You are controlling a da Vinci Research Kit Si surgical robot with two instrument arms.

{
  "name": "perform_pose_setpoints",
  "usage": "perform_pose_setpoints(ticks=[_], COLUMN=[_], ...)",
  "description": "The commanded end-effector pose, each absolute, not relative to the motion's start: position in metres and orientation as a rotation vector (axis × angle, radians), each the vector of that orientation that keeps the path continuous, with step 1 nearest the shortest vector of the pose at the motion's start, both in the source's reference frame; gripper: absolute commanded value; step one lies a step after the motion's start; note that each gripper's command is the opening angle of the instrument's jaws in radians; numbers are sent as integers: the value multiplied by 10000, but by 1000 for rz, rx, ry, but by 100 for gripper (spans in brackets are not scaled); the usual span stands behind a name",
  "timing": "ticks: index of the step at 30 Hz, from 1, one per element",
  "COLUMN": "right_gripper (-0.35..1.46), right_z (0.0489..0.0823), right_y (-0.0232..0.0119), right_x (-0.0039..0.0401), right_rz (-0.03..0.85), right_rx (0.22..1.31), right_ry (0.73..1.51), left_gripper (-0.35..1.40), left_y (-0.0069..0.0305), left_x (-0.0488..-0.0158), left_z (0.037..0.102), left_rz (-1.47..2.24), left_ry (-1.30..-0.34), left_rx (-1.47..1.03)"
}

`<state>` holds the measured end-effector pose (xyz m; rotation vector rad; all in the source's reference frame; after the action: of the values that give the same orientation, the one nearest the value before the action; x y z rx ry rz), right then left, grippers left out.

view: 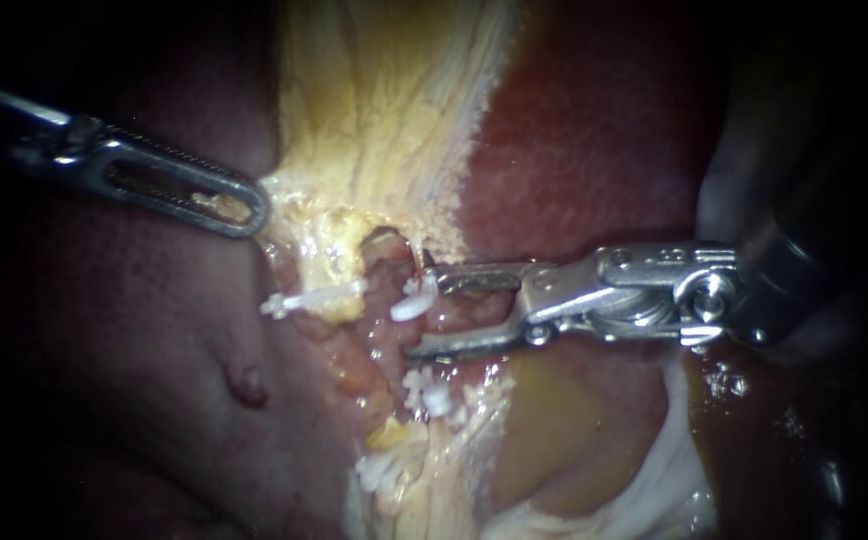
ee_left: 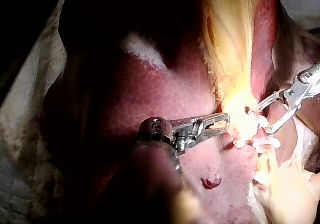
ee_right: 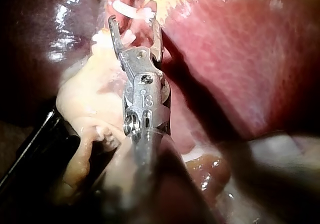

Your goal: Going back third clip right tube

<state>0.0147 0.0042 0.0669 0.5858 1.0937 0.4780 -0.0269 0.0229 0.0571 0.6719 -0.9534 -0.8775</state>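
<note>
My right instrument [view: 421, 312] comes in from the right with its jaws open, one above and one below a pink tube [view: 392, 330] below the yellow fatty tissue [view: 384, 120]. A white clip [view: 414, 303] sits on the tube just off the upper jaw's tip. A second clip [view: 314, 298] lies to its left, and a third [view: 429, 395] lower down. In the right wrist view the open jaws [ee_right: 134, 23] stand just short of a white clip [ee_right: 127, 8]. My left instrument [view: 254, 212] is shut on the edge of the yellow tissue; the left wrist view shows this grip [ee_left: 224, 120].
Dark red liver [view: 594, 130] lies at the upper right and lower left, with a small red nick [view: 247, 385] in it. Pale yellow gallbladder wall [view: 554, 430] sits under my right instrument. More white clip material [view: 379, 470] shows low down. My right instrument [ee_left: 262, 120] shows beyond the held tissue.
</note>
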Motion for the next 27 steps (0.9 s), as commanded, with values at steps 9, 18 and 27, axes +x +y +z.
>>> perform_pose_setpoints(ticks=[9,18,27], right_gripper=[50,50,50], right_z=[653,628,612], right_y=[46,52,61], right_x=[114,80,60], right_rz=[351,275,260], right_rx=[524,489,469], right_ry=[1126,1146,1149], left_gripper=[-35,-35,-35], left_y=[229,229,229], left_x=[-268,-268,-269], left_z=[571,572,572], left_rz=[-877,-877,-877], left_ry=[-953,-953,-953], left_rx=[672,672,672])
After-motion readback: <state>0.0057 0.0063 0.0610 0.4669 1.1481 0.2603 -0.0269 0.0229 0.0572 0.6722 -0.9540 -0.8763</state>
